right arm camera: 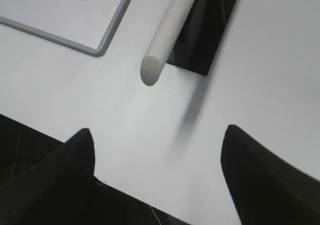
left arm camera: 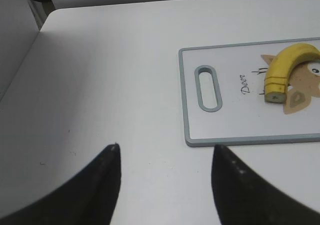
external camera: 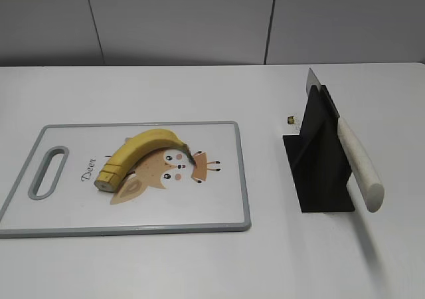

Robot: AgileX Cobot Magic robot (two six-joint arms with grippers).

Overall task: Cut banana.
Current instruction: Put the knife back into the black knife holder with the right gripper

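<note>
Set for cutting: banana (external camera: 143, 151) lying curved on the deer-print cutting board (external camera: 226, 199), knife (external camera: 355, 163) propped handle-out in black stand (external camera: 319, 173) for easy pickup. Left gripper (left arm camera: 165, 177) and right gripper (right arm camera: 157, 157) spread wide, empty, above bare table (external camera: 199, 93).

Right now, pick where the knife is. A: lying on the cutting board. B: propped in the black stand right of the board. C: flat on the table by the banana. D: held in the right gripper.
B: the knife leans in the black stand, its white handle jutting out, with no gripper touching it.
</note>
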